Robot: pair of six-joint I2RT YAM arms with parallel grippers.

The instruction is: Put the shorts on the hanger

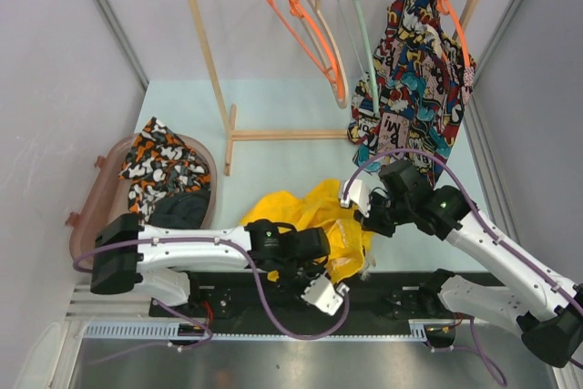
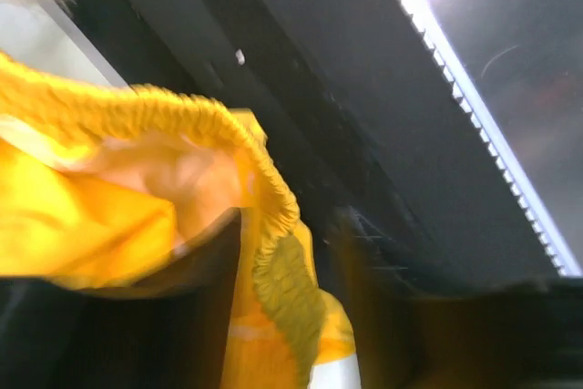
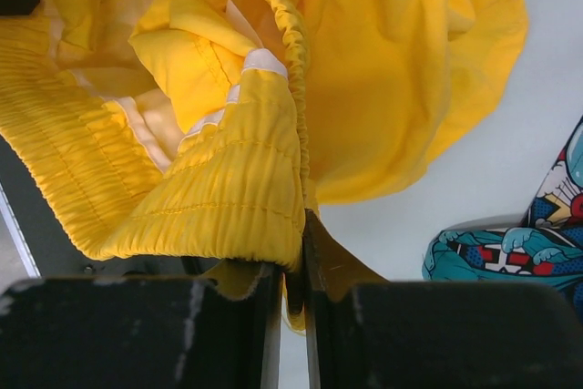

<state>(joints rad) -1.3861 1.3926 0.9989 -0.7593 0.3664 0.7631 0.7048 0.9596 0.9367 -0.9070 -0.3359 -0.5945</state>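
The bright yellow shorts (image 1: 314, 216) lie bunched on the table's near middle, between my two grippers. My left gripper (image 1: 314, 261) is at their near edge. In the blurred left wrist view its jaws (image 2: 287, 261) stand around the elastic waistband (image 2: 278, 207), over the black base rail. My right gripper (image 1: 369, 223) is at the shorts' right side, and the right wrist view shows it (image 3: 291, 271) shut on the waistband's edge (image 3: 228, 189). The mint-green hanger (image 1: 363, 38) hangs empty on the rack's rail at the back.
A wooden rack (image 1: 208, 61) stands at the back with orange hangers (image 1: 301, 25), a beige hanger (image 1: 326, 34) and a comic-print garment (image 1: 419, 79). A pink basket (image 1: 96, 202) at the left holds patterned cloth (image 1: 164, 166). The black base rail (image 1: 383, 298) runs along the near edge.
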